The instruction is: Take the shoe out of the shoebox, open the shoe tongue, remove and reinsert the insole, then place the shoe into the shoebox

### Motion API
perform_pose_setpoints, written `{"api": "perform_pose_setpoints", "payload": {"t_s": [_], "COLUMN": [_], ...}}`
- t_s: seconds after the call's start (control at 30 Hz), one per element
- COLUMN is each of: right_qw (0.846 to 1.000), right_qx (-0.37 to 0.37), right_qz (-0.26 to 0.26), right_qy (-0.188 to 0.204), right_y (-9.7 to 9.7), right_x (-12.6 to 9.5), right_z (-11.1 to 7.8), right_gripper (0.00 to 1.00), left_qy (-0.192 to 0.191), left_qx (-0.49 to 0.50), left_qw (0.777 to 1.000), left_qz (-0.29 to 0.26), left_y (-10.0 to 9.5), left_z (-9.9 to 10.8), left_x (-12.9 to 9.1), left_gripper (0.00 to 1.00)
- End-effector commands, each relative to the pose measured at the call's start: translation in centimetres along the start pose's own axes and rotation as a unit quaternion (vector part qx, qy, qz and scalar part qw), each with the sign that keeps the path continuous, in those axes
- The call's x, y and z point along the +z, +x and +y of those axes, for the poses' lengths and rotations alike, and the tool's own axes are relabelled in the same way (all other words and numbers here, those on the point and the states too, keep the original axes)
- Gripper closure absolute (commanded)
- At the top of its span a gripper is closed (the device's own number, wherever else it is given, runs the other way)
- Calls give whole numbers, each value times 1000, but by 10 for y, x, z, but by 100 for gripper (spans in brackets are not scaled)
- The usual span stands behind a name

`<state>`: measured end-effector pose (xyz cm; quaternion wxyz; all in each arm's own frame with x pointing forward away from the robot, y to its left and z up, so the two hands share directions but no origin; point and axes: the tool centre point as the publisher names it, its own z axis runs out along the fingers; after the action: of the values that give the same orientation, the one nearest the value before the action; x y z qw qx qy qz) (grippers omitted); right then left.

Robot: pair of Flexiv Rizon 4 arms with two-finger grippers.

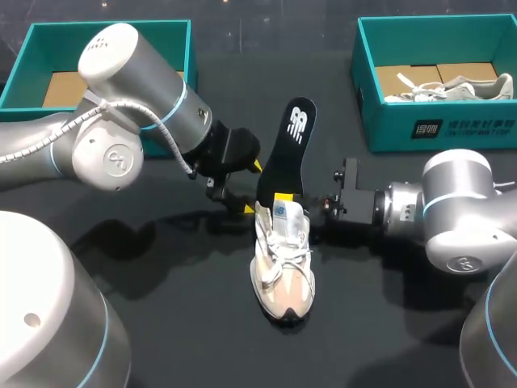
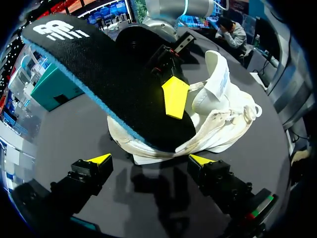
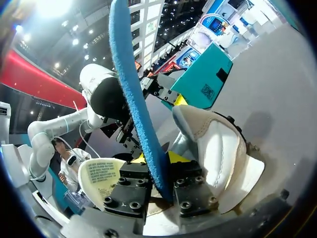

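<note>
Shoe (image 1: 283, 271) sat mid-table, well apart from left shoebox (image 1: 105, 27) and right shoebox (image 1: 388, 125). My right gripper (image 1: 284, 200) pinched raised insole (image 1: 292, 141). My left gripper (image 1: 253, 187) sat beside heel, fingers spread.

A white logo marks the black insole (image 1: 289, 158); dark characters, seemingly too small to read, line the right shoebox (image 1: 452, 129); fine-print label on the shoe tongue (image 3: 101, 177).

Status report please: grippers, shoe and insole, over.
Left gripper open, close by the shoe heel. Right gripper shut on insole, tilted up, lower end in the shoe. Left shoebox open; right shoebox holds another shoe.
</note>
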<state>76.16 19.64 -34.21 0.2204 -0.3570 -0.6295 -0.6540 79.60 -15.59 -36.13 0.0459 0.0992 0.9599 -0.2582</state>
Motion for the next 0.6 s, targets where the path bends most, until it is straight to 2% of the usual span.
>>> {"api": "perform_pose_setpoints", "payload": {"t_s": [0.03, 0.4, 0.53, 0.6], "right_qw": [1000, 1000, 1000, 999], "right_qx": [-3, -18, -26, -31], "right_qz": [4, 6, 8, 11], "right_qy": [-2, 7, 10, 10], "right_y": [-3, 1, 3, 3], "right_x": [-1, -2, -2, -2], "right_z": [-6, 2, 6, 8], "right_gripper": [84, 80, 69, 69], "left_qy": [-1, -1, -1, -1], "left_qx": [0, 0, 0, 0], "left_qw": [1000, 1000, 1000, 1000], "left_qz": [0, 0, 0, 0], "left_y": [0, 0, 0, 0], "left_z": [0, 0, 0, 0], "left_x": [0, 0, 0, 0], "left_gripper": [0, 0, 0, 0]}}
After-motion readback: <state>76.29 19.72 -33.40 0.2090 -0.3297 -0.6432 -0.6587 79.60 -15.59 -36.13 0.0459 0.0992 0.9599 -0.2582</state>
